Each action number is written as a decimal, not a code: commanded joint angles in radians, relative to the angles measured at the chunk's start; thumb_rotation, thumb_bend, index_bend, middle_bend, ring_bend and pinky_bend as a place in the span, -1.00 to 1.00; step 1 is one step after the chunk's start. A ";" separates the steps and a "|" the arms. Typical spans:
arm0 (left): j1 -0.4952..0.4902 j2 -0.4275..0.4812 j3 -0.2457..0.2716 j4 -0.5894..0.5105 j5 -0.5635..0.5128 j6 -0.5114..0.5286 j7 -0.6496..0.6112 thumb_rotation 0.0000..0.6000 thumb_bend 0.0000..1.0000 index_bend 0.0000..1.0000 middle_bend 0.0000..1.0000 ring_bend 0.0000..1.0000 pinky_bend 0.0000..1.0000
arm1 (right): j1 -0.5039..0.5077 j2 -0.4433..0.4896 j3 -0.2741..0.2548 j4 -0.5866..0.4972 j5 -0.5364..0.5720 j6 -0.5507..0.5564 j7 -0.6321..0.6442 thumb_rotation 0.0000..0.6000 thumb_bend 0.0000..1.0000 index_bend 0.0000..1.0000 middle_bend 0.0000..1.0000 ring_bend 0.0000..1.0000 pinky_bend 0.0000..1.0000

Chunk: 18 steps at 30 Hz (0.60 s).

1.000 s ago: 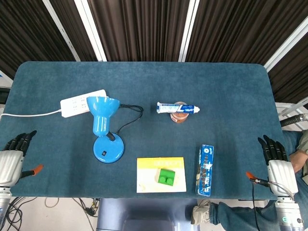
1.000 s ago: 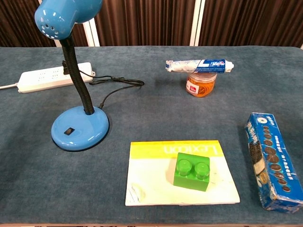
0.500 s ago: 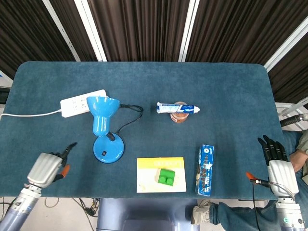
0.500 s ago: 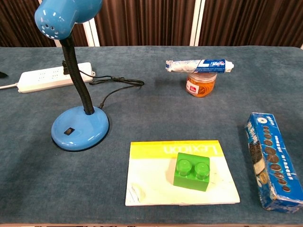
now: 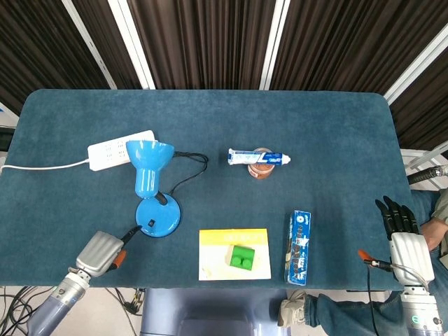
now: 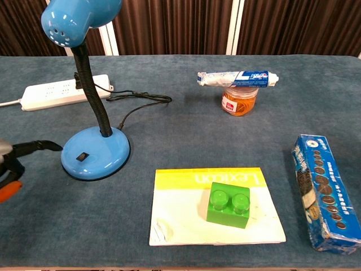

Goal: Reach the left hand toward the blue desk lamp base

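The blue desk lamp stands at the table's left; its round base (image 5: 157,218) (image 6: 96,153) has a small black switch, and a black gooseneck rises to the blue shade (image 5: 149,157) (image 6: 79,17). My left hand (image 5: 105,250) (image 6: 14,164) is low over the table just left of the base. Its dark fingertips (image 6: 48,147) point at the base's rim, a short gap away, and it holds nothing. My right hand (image 5: 400,229) rests at the table's right front edge with its fingers straight and apart, empty; the chest view does not show it.
A white power strip (image 5: 120,149) lies behind the lamp, with the lamp's black cord (image 6: 138,101) running to it. A yellow-and-white notebook (image 5: 234,253) carries a green brick (image 5: 242,257). A blue cookie box (image 5: 299,246) lies further right. A toothpaste tube (image 5: 257,158) rests on an orange jar (image 6: 239,101).
My left hand has moved from the table's left front edge rightward to the lamp base and now shows in the chest view. The right hand and all objects have stayed put.
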 commanded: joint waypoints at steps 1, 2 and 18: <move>-0.013 -0.017 -0.007 -0.006 -0.017 -0.015 0.022 1.00 0.11 -0.80 0.44 0.46 0.51 | 0.000 0.000 0.001 0.000 0.001 0.000 -0.001 1.00 -0.80 -1.00 -0.96 -0.92 -0.90; -0.016 -0.023 -0.010 -0.008 -0.023 -0.018 0.028 1.00 0.11 -0.80 0.43 0.46 0.51 | 0.000 0.000 0.001 -0.001 0.002 0.000 -0.001 1.00 -0.80 -1.00 -0.96 -0.92 -0.90; -0.054 -0.074 -0.035 0.007 -0.140 -0.078 0.069 1.00 0.11 -0.80 0.41 0.46 0.51 | -0.003 0.001 0.004 -0.006 0.015 0.000 -0.003 1.00 -0.80 -1.00 -0.96 -0.92 -0.83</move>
